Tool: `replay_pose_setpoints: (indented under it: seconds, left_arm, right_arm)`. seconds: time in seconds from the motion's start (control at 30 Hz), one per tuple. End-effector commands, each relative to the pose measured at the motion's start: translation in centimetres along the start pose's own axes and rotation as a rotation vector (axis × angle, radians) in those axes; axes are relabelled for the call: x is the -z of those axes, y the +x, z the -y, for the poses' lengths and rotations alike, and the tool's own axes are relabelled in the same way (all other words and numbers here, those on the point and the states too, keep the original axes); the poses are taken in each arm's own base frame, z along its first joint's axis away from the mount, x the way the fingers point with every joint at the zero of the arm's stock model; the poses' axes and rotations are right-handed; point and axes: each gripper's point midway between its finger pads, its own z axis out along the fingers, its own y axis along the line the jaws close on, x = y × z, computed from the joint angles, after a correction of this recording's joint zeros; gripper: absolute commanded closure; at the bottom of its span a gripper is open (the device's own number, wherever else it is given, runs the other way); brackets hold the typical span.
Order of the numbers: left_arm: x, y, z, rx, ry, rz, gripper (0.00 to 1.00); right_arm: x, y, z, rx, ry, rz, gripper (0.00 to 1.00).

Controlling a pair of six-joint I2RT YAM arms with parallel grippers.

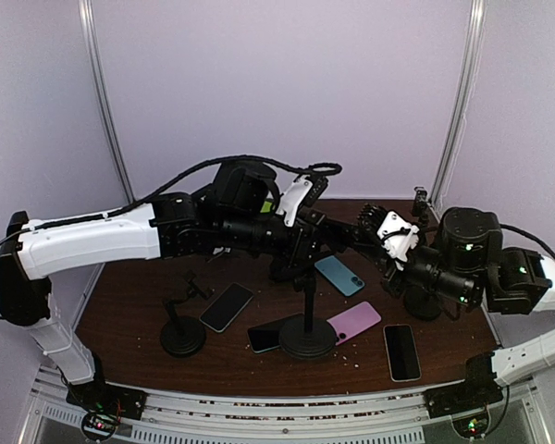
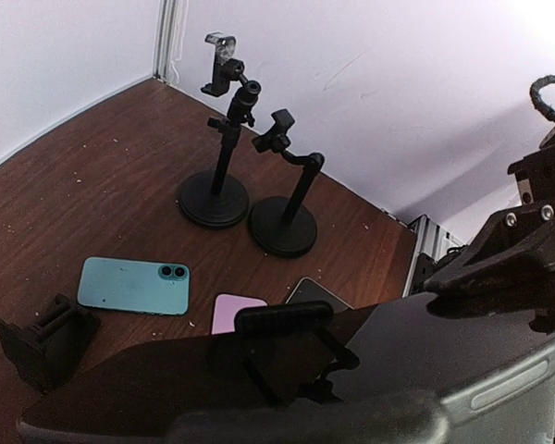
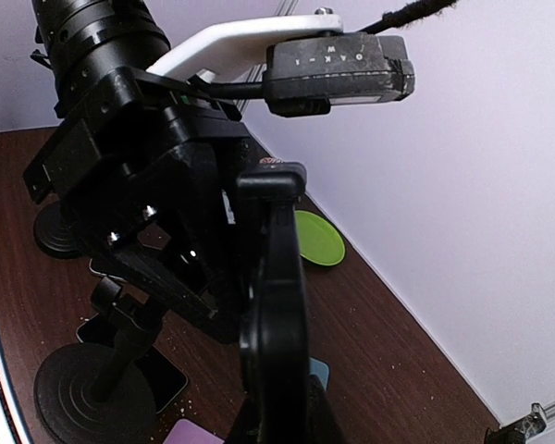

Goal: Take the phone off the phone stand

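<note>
A black phone (image 1: pixel 344 238) sits in the clamp (image 3: pixel 270 178) of the middle phone stand (image 1: pixel 307 338). In the right wrist view the phone (image 3: pixel 279 314) is edge-on, with the clamp hooked over its top edge. My right gripper (image 3: pixel 282 427) is shut on the phone's lower end; it also shows in the top view (image 1: pixel 372 226). My left gripper (image 1: pixel 301 246) is at the top of the stand, gripping the clamp. In the left wrist view the phone's dark face (image 2: pixel 444 370) and the clamp (image 2: pixel 282 319) hide the left fingers.
On the brown table lie a teal phone (image 1: pixel 339 275), a pink phone (image 1: pixel 354 322), and black phones (image 1: pixel 402 351) (image 1: pixel 227 306). An empty stand (image 1: pixel 182 333) is at the left. Two more stands (image 2: pixel 213 199) (image 2: pixel 282 227) and a green plate (image 3: pixel 316 239) are near the wall.
</note>
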Motion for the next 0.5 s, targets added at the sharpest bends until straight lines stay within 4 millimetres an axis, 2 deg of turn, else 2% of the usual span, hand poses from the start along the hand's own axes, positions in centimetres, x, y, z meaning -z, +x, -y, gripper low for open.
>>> replay_pose_setpoints:
  seconds: [0.0,0.47]
  left_arm:
    - [2.9,-8.9,-3.3,0.061,-0.115,0.316,1.00]
    - [2.6,-9.0,-3.7,0.061,-0.136,0.318,1.00]
  right_arm:
    - [1.7,-0.2,-2.0,-0.011,-0.123,0.029,1.00]
    - [2.9,0.4,-1.9,-0.025,-0.138,0.040,1.00]
